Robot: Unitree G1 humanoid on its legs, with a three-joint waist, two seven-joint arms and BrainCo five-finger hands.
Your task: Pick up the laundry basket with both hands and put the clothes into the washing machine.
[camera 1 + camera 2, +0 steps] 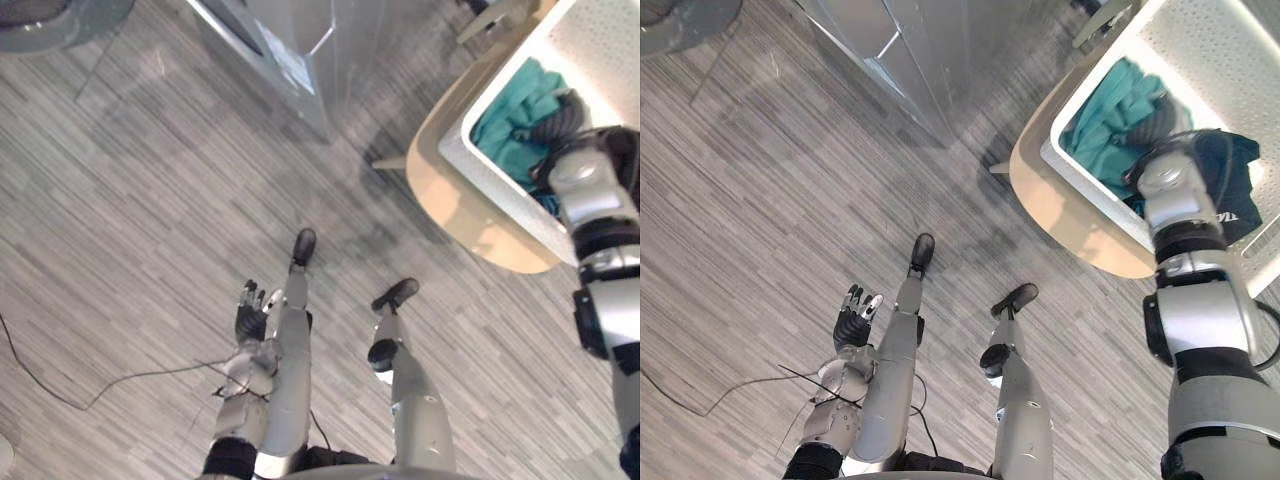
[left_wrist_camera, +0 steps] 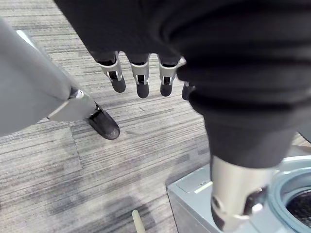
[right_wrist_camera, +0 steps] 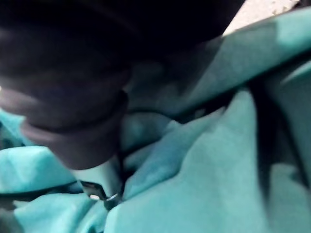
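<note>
Two hands needed, but just one's at the laundry basket (image 1: 505,200). Left hand (image 1: 250,318) hangs well short of it, fingers (image 2: 141,85) loose and empty. Right hand (image 1: 556,122) is down inside it in the teal clothes (image 1: 515,115); can't tell what its fingers are doing. Basket's on the beige chair (image 1: 450,200), washing machine (image 2: 194,204) off to its left. I'd grab opposite rims and lift level.

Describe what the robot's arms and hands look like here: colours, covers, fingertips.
The right arm is rounded silver-grey shells with black bands at the joints. The left hand has a dark ribbed cover over its back and wrist, and silver fingers ending in dark tips. The right hand shows the same dark ribbed cover.
</note>
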